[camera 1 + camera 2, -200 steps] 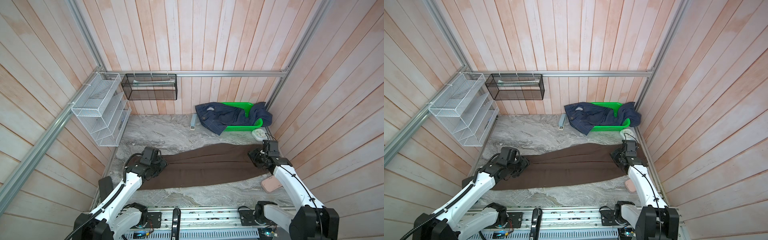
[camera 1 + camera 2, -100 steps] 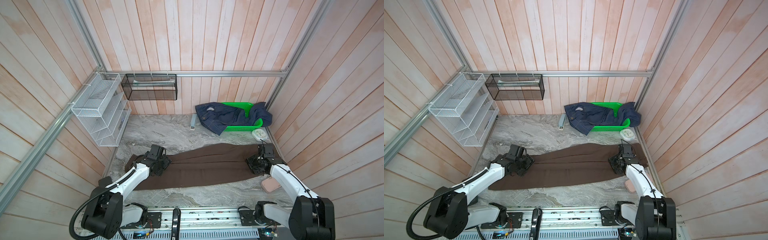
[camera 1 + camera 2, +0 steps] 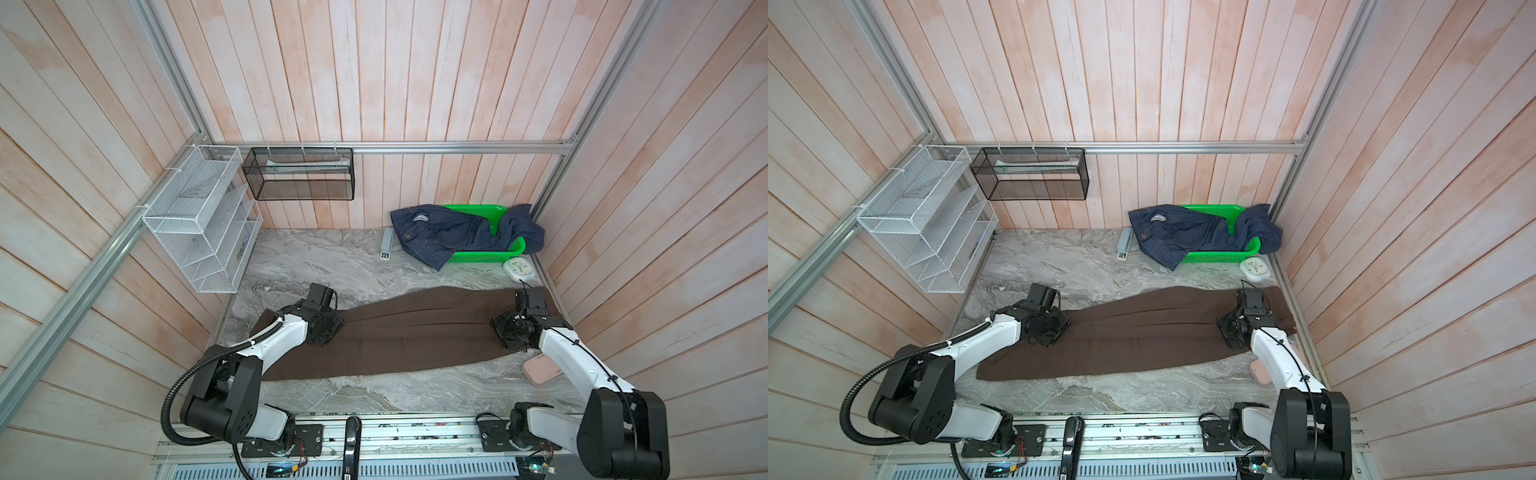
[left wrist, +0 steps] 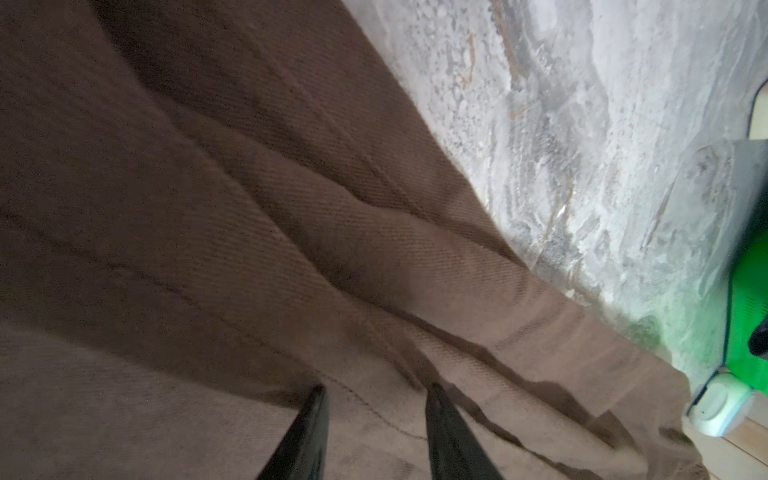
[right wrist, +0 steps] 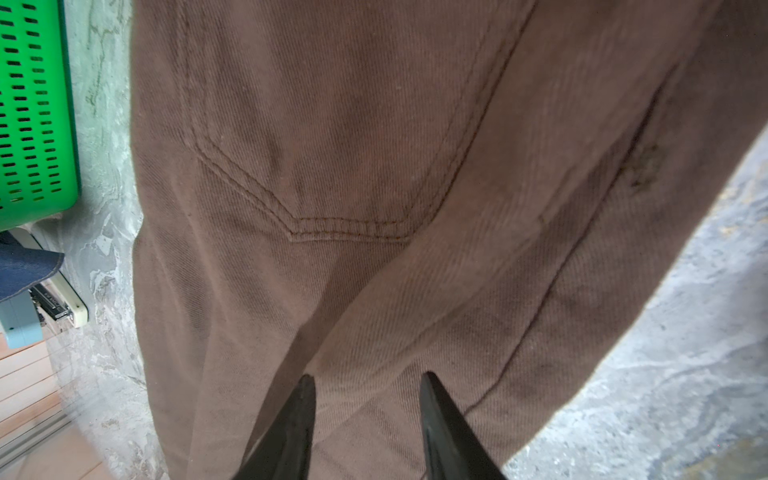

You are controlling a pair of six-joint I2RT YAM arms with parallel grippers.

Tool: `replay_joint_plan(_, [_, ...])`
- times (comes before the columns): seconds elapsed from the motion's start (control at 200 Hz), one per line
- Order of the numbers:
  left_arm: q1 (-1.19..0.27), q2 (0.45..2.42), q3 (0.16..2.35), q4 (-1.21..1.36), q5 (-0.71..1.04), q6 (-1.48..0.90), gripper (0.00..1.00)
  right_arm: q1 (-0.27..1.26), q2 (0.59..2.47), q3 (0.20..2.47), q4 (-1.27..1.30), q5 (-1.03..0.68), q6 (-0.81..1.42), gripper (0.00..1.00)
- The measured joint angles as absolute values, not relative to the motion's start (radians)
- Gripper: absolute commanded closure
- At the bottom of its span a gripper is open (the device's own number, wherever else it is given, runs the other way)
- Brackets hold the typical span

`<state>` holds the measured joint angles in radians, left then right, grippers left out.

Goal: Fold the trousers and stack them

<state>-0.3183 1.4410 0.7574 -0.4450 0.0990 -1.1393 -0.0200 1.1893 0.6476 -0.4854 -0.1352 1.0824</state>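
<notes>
I have one pair of brown trousers lying flat and lengthwise across the marble table, reaching almost from the left edge to the right edge, nearer the front than the back. In both top views the legs run left and the wider seat end lies right.

Both of my grippers are down on them. The left gripper sits on the leg end; in its wrist view the jaws stand a little apart with the tips on wrinkled cloth. The right gripper sits on the seat end, and its wrist view shows the same narrow gap, with a raised fold running into it below one stitched pocket. I cannot tell whether either pair has the cloth pinched.

At the far right stands one green basket with one blue denim garment draped over it. One small white clock lies just in front, one grey stapler to its left, and one pink block sits near right. Two wire racks hang on the walls, one white and one black.
</notes>
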Motion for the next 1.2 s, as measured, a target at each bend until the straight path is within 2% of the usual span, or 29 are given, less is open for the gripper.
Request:
replay_joint_plan(0.06, [-0.318, 1.441, 0.755, -0.446, 0.099, -1.137, 0.60, -0.020, 1.189, 0.644, -0.480, -0.138, 1.082, 0.57])
replay_joint_plan(0.17, [-0.317, 1.441, 0.754, -0.448, 0.099, -1.124, 0.43, -0.019, 1.189, 0.634, -0.478, -0.141, 1.086, 0.53])
replay_joint_plan(0.485, [-0.313, 1.489, 0.762, -0.444, 0.109, -1.122, 0.43, -0.003, 1.217, 0.633, -0.468, -0.148, 1.101, 0.51])
replay_joint_plan(0.695, [-0.305, 1.537, 0.802, -0.440, 0.146, -1.118, 0.36, 0.015, 1.262, 0.638, -0.464, -0.154, 1.108, 0.51])
replay_joint_plan(0.83, [-0.280, 1.559, 0.822, -0.438, 0.186, -1.117, 0.35, 0.027, 1.272, 0.644, -0.459, -0.156, 1.112, 0.51])
replay_joint_plan(0.965, [-0.254, 1.596, 0.859, -0.465, 0.230, -1.095, 0.44, 0.035, 1.275, 0.645, -0.447, -0.158, 1.119, 0.52])
replay_joint_plan(1.2, [-0.241, 1.629, 0.887, -0.517, 0.243, -1.032, 0.69, 0.037, 1.275, 0.645, -0.441, -0.160, 1.127, 0.52])
